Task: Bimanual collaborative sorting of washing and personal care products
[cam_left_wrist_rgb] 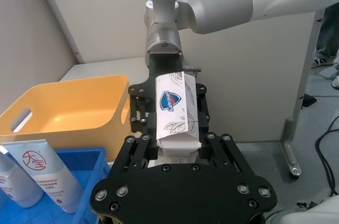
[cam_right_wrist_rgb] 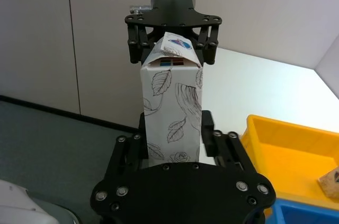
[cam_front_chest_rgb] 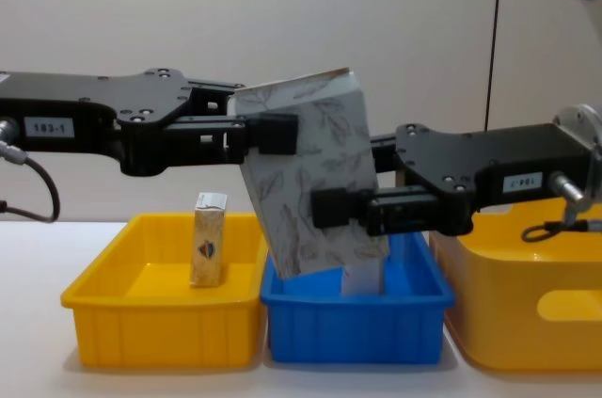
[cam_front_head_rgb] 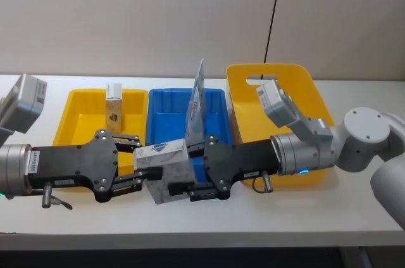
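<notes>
A cream carton with grey leaf print and a dark-blue emblem hangs above the table's front, in front of the blue bin. My left gripper is shut on one end of it and my right gripper is closing on the other. The chest view shows the left fingers high on the carton and the right fingers lower down. A tall white-blue tube stands in the blue bin. A second small carton stands upright in the yellow bin.
A large yellow basket with a handle slot stands at the right, behind my right arm. The three containers sit in a row across the white table. The left wrist view shows two tubes leaning in the blue bin.
</notes>
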